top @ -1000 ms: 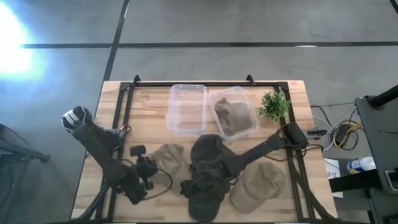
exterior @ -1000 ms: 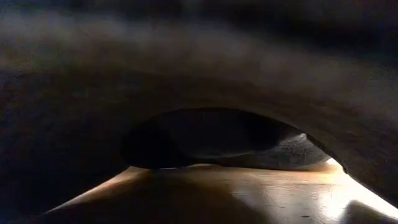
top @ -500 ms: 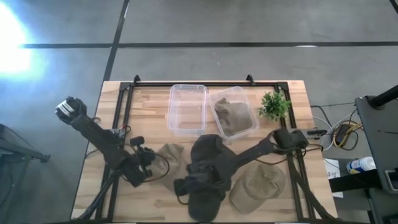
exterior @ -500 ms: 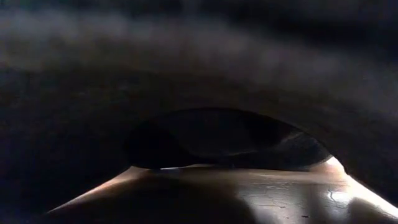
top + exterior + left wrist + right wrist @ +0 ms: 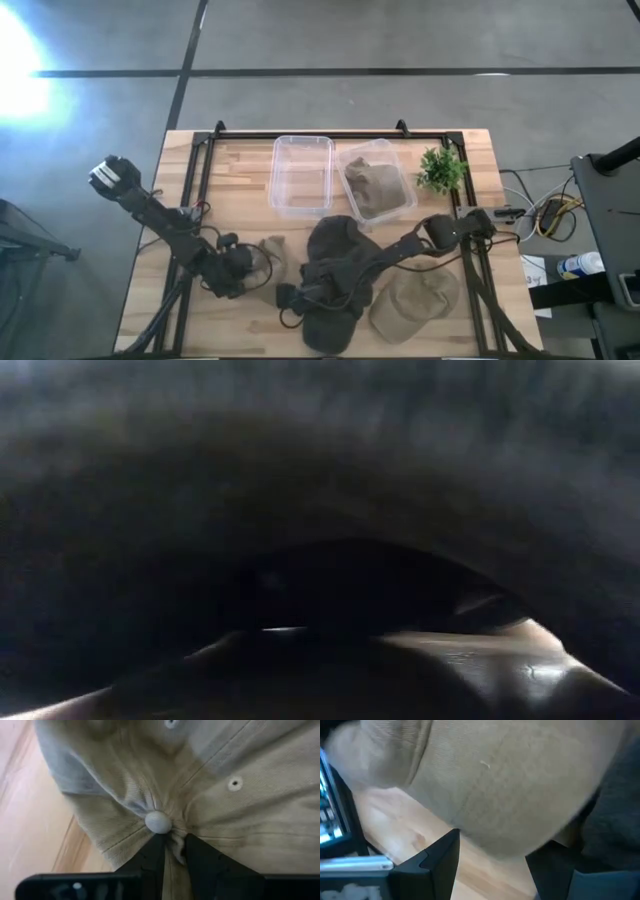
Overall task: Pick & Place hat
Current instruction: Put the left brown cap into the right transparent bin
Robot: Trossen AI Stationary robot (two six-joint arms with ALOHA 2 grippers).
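On the table (image 5: 230, 165), four hats, two bins, left end effector (image 5: 243, 268) pinching a tan hat (image 5: 275, 250), right end effector (image 5: 290, 297) partly open.

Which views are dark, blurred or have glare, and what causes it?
Low view: almost black and out of focus, with dark fabric covering the lens. High view: strong glare on the floor at the upper left. Right wrist view: the tan cap is blurred, very near the lens.

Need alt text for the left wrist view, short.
Close-up of a tan cap seen past the left gripper, whose two dark fingers pinch a fold of fabric just below the crown's top button. Light wooden table shows alongside the cap.
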